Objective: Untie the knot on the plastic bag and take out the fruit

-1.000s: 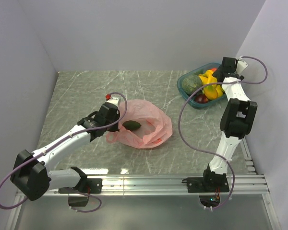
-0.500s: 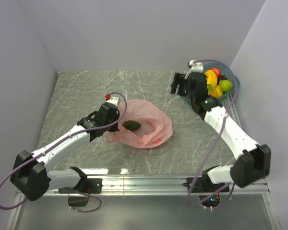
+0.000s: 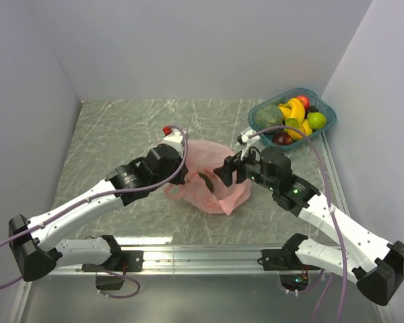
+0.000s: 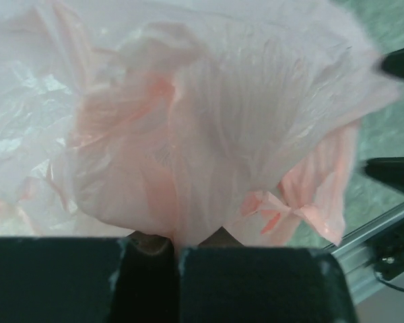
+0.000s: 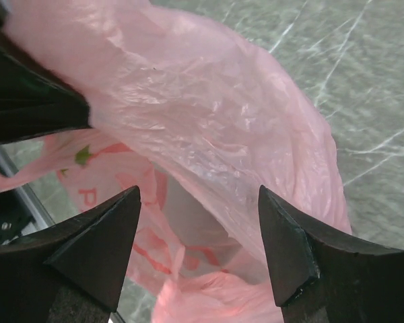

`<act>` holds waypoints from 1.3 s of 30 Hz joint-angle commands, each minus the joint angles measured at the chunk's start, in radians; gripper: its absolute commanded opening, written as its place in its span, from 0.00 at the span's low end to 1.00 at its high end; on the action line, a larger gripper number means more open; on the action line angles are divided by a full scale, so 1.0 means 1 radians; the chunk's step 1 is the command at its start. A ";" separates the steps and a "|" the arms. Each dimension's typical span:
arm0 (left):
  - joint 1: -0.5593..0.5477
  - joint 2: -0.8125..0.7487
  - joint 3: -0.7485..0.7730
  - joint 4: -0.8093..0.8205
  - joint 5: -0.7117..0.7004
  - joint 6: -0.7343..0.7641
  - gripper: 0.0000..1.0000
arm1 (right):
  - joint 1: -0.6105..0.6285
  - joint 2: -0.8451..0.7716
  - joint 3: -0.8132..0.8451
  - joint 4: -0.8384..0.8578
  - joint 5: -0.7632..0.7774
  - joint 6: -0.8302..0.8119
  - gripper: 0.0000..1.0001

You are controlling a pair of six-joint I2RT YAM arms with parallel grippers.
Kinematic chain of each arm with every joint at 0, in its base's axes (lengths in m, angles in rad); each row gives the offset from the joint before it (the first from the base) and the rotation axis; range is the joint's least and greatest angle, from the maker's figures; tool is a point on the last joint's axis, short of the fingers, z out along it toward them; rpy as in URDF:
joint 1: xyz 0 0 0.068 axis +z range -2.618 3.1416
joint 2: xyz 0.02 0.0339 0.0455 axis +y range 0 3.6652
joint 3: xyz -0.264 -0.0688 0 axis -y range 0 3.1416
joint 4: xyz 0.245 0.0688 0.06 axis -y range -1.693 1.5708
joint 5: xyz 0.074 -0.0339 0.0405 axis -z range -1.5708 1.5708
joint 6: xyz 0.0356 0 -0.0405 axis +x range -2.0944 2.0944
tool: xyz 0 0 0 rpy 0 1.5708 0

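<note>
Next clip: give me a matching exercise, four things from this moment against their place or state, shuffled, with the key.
Things:
1. left gripper
2. right gripper
3. plastic bag
4. banana bunch

Place or state:
A. in the teal tray, far right
B. open, poised over pink plastic
C. shut, pinching pink plastic
D. on the table, between the two grippers

Pairs: 1-C, 2-B, 3-D, 4-A

The plastic bag (image 3: 219,188) lies on the table (image 3: 121,134), the tray (image 3: 328,124) behind and right.
</note>
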 commanded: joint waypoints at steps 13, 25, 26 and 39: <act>0.014 0.033 -0.290 -0.003 0.052 -0.232 0.01 | 0.153 0.114 -0.053 0.001 -0.013 -0.019 0.72; 0.013 0.064 -0.321 0.060 0.089 -0.230 0.01 | 0.201 0.404 0.073 -0.080 0.289 -0.005 0.76; 0.013 0.064 -0.323 0.063 0.089 -0.229 0.01 | 0.201 0.422 0.090 -0.089 0.297 0.001 0.77; 0.013 0.064 -0.349 0.081 0.087 -0.226 0.00 | 0.201 0.614 0.070 -0.125 0.390 0.142 0.77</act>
